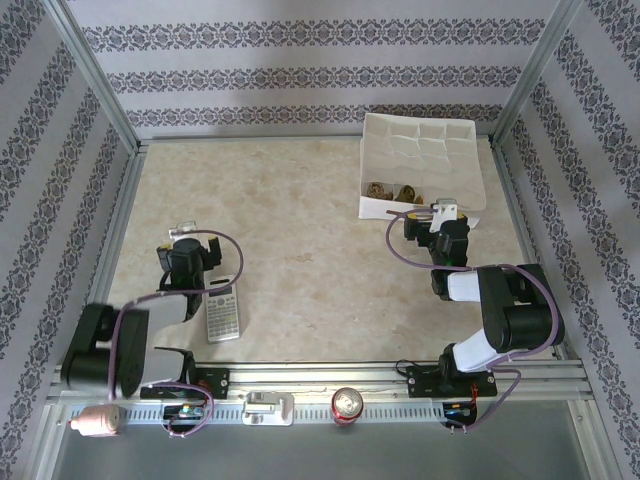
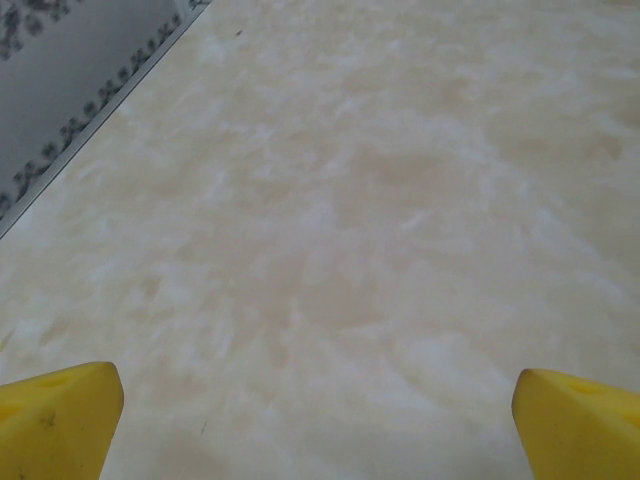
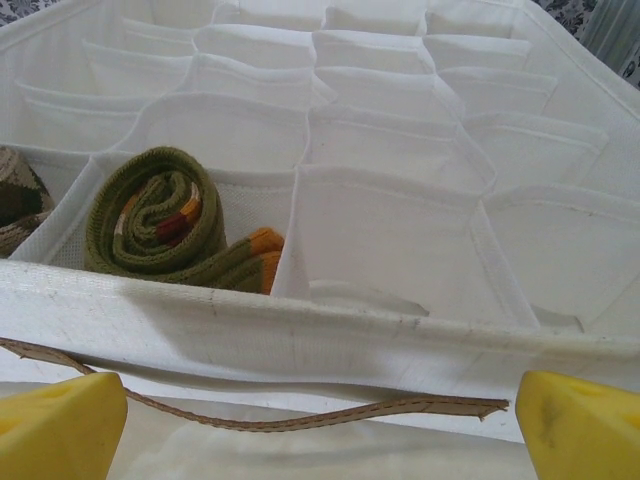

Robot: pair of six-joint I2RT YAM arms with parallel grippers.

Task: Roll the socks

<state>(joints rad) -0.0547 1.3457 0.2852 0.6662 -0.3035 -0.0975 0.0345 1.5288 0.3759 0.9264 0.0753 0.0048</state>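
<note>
Left gripper [image 2: 320, 430] gaped empty over bare table [image 2: 330, 200]. Argyle sock [image 3: 18, 200] and green sock [image 3: 160, 222] sat bundled in adjoining box [image 3: 300, 330] cells: soft, light, probably best pinched across the roll. Right gripper [image 3: 320, 430] gaped empty facing them.

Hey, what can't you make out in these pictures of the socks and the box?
Argyle sock: right wrist view, cut off by the left edge.
Green sock: right wrist view, lower part hidden behind the organizer front wall.
Both socks, top view: too small to see the patterns.
Calculator: top view, keys too small to read.
</note>
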